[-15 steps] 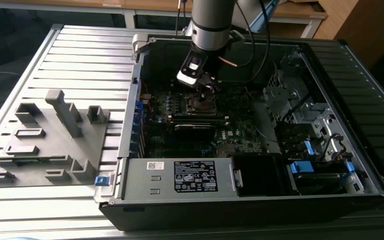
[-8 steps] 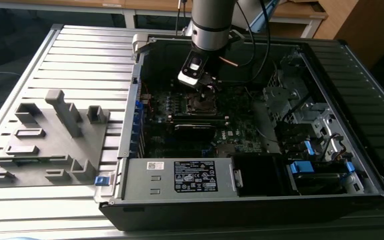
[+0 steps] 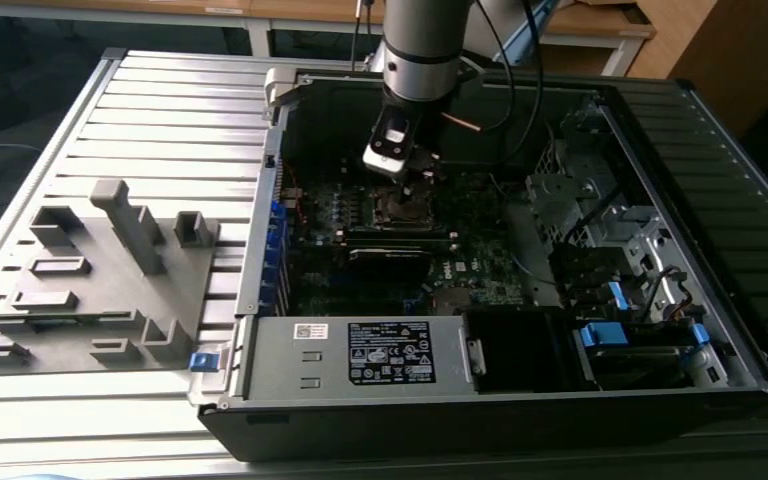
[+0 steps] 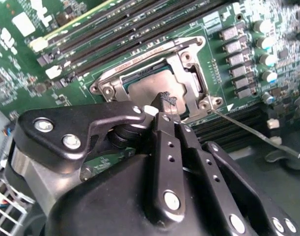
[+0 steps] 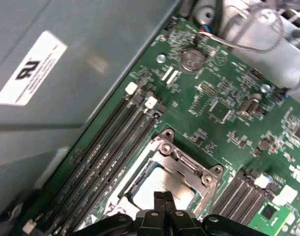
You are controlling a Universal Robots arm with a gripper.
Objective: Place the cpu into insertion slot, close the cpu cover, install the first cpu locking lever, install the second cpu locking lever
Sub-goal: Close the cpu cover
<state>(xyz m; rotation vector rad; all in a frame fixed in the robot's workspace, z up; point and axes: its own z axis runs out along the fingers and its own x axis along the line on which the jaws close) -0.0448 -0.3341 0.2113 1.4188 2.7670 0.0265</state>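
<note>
Saw a slatted worktop (image 3: 157, 110) carrying an open computer case (image 3: 491, 425), with a grey fixture (image 3: 104, 280) just beside it on the exterior view's left. Noted the arm (image 3: 424, 40) reaching down into the case, above the green board (image 5: 223, 113). Found the hand (image 5: 163, 195) closed on nothing, its two fingers pressed together, the tip hanging over the slot (image 3: 402, 208); could not tell whether touching anything. Made out long black memory slots (image 5: 110, 147) running alongside. Found the cover (image 5: 189, 164) lying flat on the slot, framing the cpu (image 5: 164, 183). Found the cpu seated in the slot, its silvery top showing through the cover's cut-out. Spotted a thin wire lever (image 4: 258, 132) sticking out sideways from one corner of the cover, across the board, not tucked in against the frame.
</note>
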